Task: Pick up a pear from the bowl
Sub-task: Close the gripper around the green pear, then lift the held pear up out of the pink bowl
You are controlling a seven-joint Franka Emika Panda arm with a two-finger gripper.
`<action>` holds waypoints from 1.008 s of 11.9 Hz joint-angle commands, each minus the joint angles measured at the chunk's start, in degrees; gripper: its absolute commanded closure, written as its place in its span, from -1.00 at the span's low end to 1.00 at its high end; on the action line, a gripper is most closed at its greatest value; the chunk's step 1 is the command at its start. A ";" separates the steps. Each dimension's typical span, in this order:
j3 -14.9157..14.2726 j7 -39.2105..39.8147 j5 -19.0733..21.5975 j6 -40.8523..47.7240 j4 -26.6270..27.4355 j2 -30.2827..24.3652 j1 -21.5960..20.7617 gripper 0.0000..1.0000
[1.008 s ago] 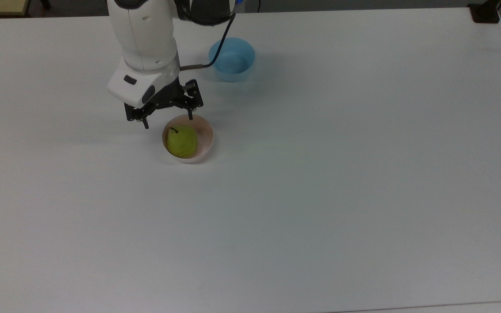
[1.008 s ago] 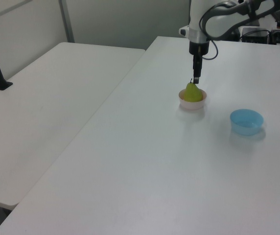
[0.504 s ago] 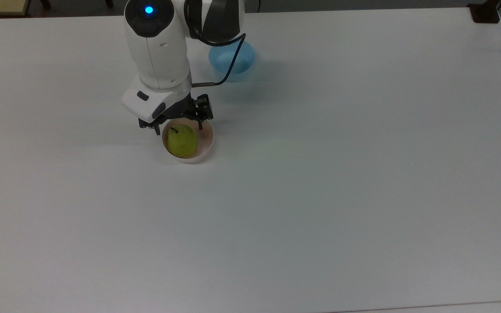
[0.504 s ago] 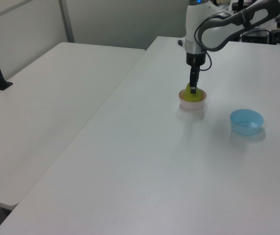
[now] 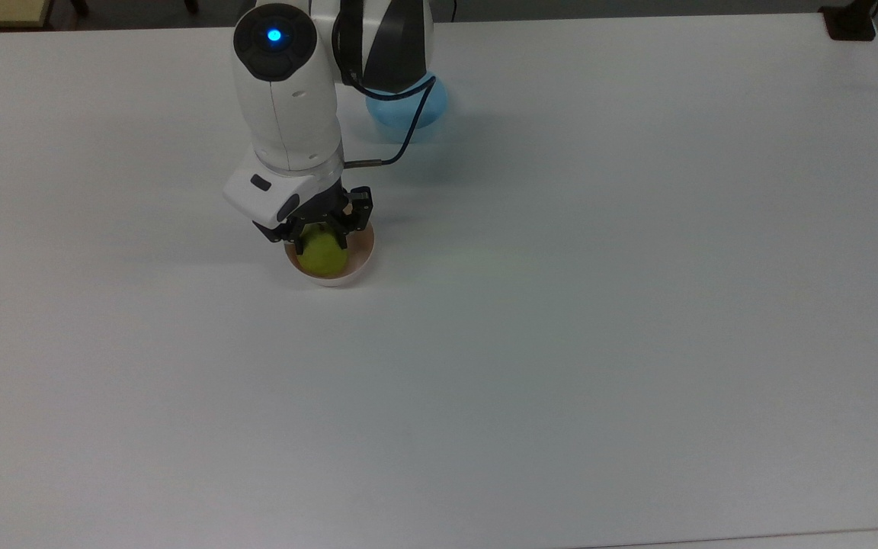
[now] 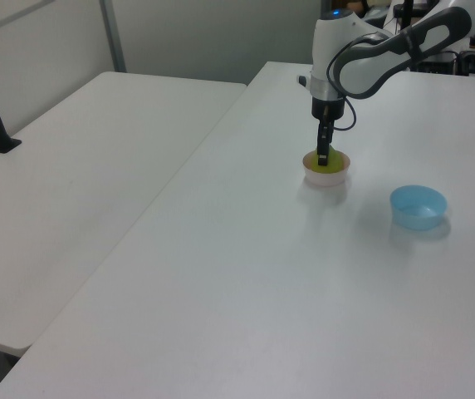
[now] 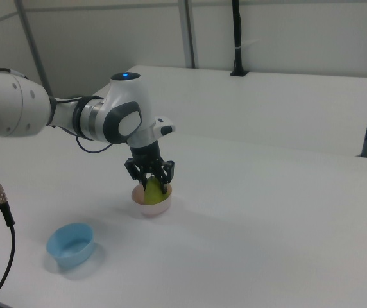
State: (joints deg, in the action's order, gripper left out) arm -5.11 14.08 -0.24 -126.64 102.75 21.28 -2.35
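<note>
White table [image 5: 561,305], jaws now lower, apart, straddling pear [image 5: 323,255] inside pink bowl [image 5: 359,263].

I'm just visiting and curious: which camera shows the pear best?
The top view: the pear lies in the pink bowl, its yellow-green body plain below the gripper. The right view shows it between the fingers; the left view shows a sliver behind them.

From my remote station, the arm [image 6: 362,58] reaches down over the white table [image 6: 246,274]; its gripper [image 6: 323,158] hangs inside the pink bowl [image 6: 326,174], dark against the yellow-green pear [image 6: 330,168]; the light blue bowl [image 6: 418,206] sits apart, toward the left view's right.
</note>
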 commanded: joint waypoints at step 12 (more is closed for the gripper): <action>0.80 -1.34 4.11 26.88 -17.22 -7.92 1.38 1.00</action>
State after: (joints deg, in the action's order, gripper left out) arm -4.91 13.96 2.61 -104.58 89.88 13.26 -2.13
